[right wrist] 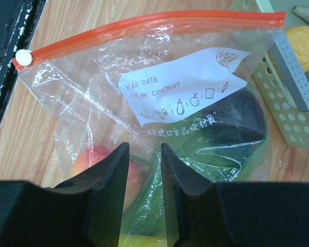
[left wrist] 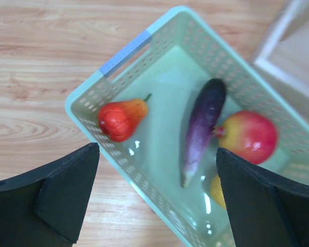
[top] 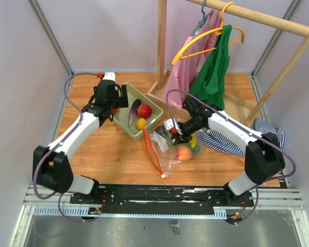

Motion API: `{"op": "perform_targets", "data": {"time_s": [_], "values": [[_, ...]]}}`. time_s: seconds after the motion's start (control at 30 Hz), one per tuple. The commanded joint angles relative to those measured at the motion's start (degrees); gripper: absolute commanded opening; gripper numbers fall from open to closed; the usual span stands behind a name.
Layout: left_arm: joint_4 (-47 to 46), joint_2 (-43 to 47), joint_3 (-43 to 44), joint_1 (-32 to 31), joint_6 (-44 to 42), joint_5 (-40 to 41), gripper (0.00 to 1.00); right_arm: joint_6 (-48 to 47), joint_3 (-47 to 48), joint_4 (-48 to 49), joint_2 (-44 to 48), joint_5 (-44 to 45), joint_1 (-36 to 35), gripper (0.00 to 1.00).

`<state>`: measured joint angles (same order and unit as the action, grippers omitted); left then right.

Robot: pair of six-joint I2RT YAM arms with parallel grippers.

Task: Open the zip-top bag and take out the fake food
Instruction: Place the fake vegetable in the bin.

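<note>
The left tool (left wrist: pixel 157 154) hangs wide and empty over the basket (left wrist: pixel 124 53), which holds a red fruit (left wrist: pixel 118 119), an eggplant (left wrist: pixel 203 128) and an apple (left wrist: pixel 250 136). So the step in hand looks like fetching the next piece.

The bag (right wrist: pixel 92 77) lies flat on the bench (top: pixel 108 154), just beside the basket's near right corner. Its orange zip strip (right wrist: pixel 144 23) is its long axis. One end of the strip reaches the basket wall and the other, with the white slider (right wrist: pixel 23 56), points away toward the arm bases. The mouth faces the left arm's side, and the label (right wrist: pixel 188 90) is up. A peach (top: pixel 184 152) and a green piece (right wrist: pixel 149 190) are inside, well away from the basket.

The right tool (right wrist: pixel 145 149) sits narrow over the middle of the bag. I cannot tell whether it pinches the film.

To do this well, the right tool should hold the edge opposite the strip down or lift it a little so the food slides toward the strip. The left tool should then enter square to the strip with its jaws wide, and it should close on the peach itself, not on loose film. The crinkled plastic is likely to drag and bunch, so a slow pull toward the basket is safest.
</note>
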<state>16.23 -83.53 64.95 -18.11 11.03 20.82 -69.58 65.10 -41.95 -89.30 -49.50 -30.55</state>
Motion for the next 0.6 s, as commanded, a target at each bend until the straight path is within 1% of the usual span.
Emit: {"op": "perform_targets", "data": {"time_s": [0.0,0.1,0.27,0.37,0.47,0.57], "values": [[-10.1,9.5,-7.9,0.3,2.2,-11.8,0.99,-2.3,-1.1,-1.8,2.7,-3.2,0.6,0.34],[-13.3,14.9,-13.1,0.3,3.8,-19.8,0.99,-3.3,-1.6,-1.9,3.5,-3.9,0.6,0.35],[-20.0,24.4,-22.0,0.3,8.2,-31.5,0.9,-6.7,-2.0,-3.9,4.9,-5.2,0.6,0.39],[-25.7,31.5,-28.4,0.3,10.8,-37.1,0.86,-10.7,-2.5,-5.6,6.0,-6.1,0.6,0.42],[-31.8,39.0,-35.6,0.3,13.7,-42.1,0.83,-15.4,-2.9,-8.2,6.8,-7.2,0.6,0.48],[-34.6,45.6,-41.2,0.3,17.9,-44.5,0.8,-21.7,-3.5,-11.4,8.0,-9.0,0.6,0.57]]}}
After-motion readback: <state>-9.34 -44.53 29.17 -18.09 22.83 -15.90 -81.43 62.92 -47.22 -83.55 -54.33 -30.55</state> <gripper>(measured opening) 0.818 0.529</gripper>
